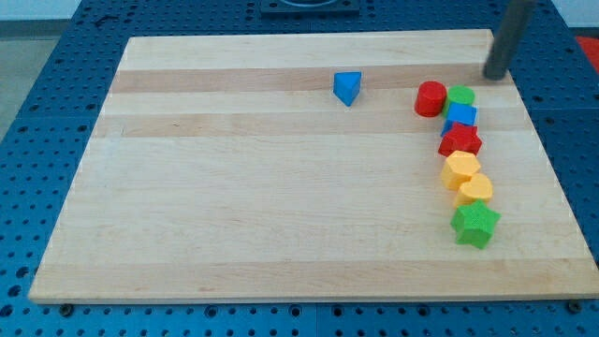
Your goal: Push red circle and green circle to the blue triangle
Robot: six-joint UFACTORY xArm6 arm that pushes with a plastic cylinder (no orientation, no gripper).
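Note:
The blue triangle (347,88) lies at the upper middle of the wooden board (234,187). The red circle (430,98) sits to its right, touching the green circle (460,96) on its right side. My tip (493,78) is at the view's upper right, just above and to the right of the green circle, a small gap from it.
Below the green circle a column runs down the right side: a blue cube (460,116), a red star-like block (460,141), a yellow hexagon (460,169), a yellow heart-like block (475,189) and a green star (474,224).

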